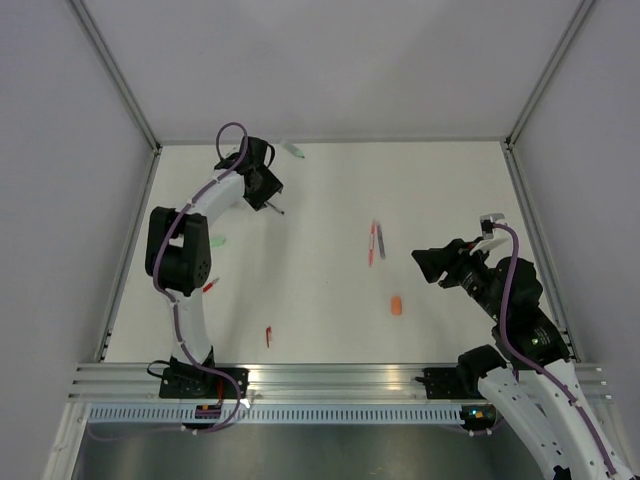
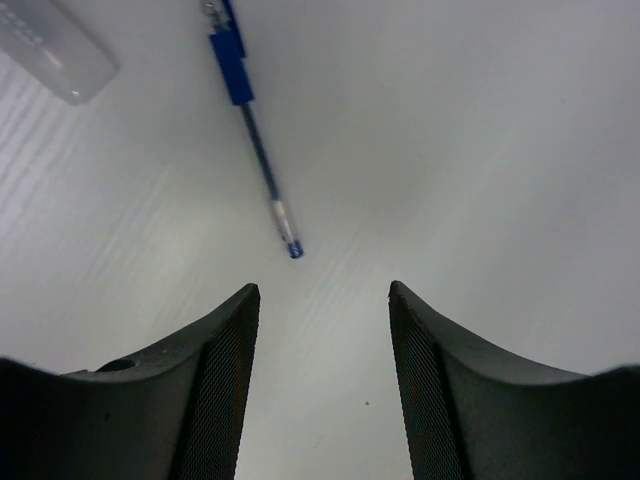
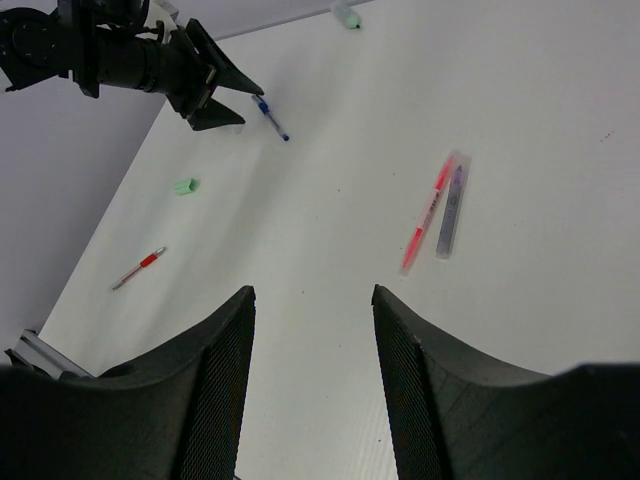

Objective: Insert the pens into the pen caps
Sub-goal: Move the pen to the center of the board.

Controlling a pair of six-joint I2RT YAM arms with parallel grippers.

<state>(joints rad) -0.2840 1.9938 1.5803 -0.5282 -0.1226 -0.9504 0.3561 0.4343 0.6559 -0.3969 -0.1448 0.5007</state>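
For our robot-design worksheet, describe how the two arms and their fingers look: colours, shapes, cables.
The left arm and right arm are white tubes with chunky black joints. A purple cable runs along each. The fingers are black, curved wedges with finely ribbed inner faces.

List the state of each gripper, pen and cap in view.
Left gripper: open, empty.
Right gripper: open, empty.
Blue pen: flat on table, tip bare, unheld.
Pink pen: flat, beside grey pen.
Grey pen: flat, beside pink pen.
Red pen: flat, alone.
Green cap: on table, no pen in it.
Orange cap: on table, no pen in it.
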